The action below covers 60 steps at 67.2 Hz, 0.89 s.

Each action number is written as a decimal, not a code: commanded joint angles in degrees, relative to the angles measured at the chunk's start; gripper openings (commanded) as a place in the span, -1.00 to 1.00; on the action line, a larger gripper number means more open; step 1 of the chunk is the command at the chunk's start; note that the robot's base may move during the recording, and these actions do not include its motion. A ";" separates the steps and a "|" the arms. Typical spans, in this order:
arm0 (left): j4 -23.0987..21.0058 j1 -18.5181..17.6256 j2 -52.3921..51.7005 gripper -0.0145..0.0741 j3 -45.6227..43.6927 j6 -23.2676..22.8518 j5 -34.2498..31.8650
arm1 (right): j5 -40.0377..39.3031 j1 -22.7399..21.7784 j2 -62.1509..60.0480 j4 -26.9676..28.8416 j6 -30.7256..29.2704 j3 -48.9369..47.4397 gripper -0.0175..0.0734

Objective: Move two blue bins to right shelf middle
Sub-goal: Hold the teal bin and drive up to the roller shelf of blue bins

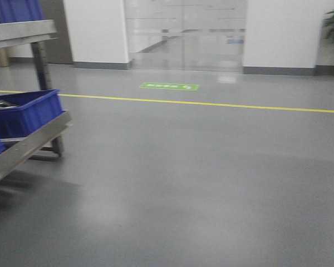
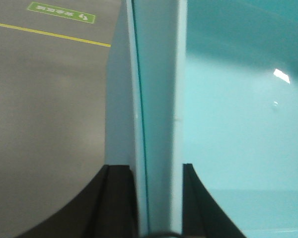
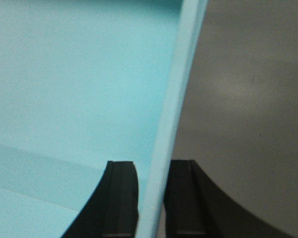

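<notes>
Okay, both arms are on the blue bin, 1 at each side. The left gripper is clamped across the bin's left wall, with dark fingers on either side of the rim. Grey floor lies on the outer side and the bin's inside is to the right. The right gripper mirrors that on the opposite wall, pinching the rim with the inside to its left. So the bin sits between the 2 hands, carried off the floor I'd say, though the front view doesn't show it at all. It looks like rigid moulded plastic, smooth and a bit slippery at that thin rim. What shows of the inside is bare, so it's probably light. Rim holds on opposite walls, kept level, are the sensible grip. At the left of the front view a metal rack carries a dark blue bin; I can't tell whether that's the target shelf.
</notes>
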 commanded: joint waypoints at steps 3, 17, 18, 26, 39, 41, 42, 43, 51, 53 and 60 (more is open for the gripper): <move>-5.71 -0.82 -1.55 -0.92 -1.26 -0.28 -6.09 | -4.80 0.54 -0.55 3.63 -1.78 -0.87 -0.97; -5.71 -0.82 -1.55 -0.92 -1.26 -0.28 -6.22 | -4.80 0.54 -0.55 3.63 -1.78 -0.87 -0.97; -5.71 -0.82 -1.55 -0.92 -1.26 -0.28 -6.22 | -4.80 0.54 -0.55 3.63 -1.78 -0.87 -0.97; -5.71 -0.82 -1.55 -0.92 -1.26 -0.28 -6.22 | -4.80 0.54 -0.55 3.63 -1.78 -0.87 -0.97; -5.71 -0.82 -1.55 -0.92 -1.26 -0.28 -6.22 | -4.80 0.54 -0.55 3.63 -1.78 -0.87 -0.97; -5.71 -0.82 -1.55 -0.92 -1.26 -0.28 -6.22 | -4.80 0.54 -0.55 3.63 -1.78 -0.87 -0.97; -5.71 -0.82 -1.55 -0.92 -1.26 -0.28 -6.22 | -4.80 0.54 -0.55 3.63 -1.78 -0.87 -0.97; -5.71 -0.82 -1.55 -0.92 -1.26 -0.28 -6.22 | -4.80 0.54 -0.55 3.63 -1.78 -0.87 -0.97; -5.71 -0.82 -1.55 -0.92 -1.26 -0.28 -6.22 | -4.80 0.54 -0.55 3.63 -1.78 -0.87 -0.97; -5.71 -0.82 -1.55 -0.92 -1.26 -0.28 -6.22 | -4.80 0.54 -0.55 3.63 -1.78 -0.87 -0.97; -5.71 -0.82 -1.55 -0.92 -1.26 -0.28 -6.22 | -4.80 0.54 -0.55 3.63 -1.78 -0.87 -0.97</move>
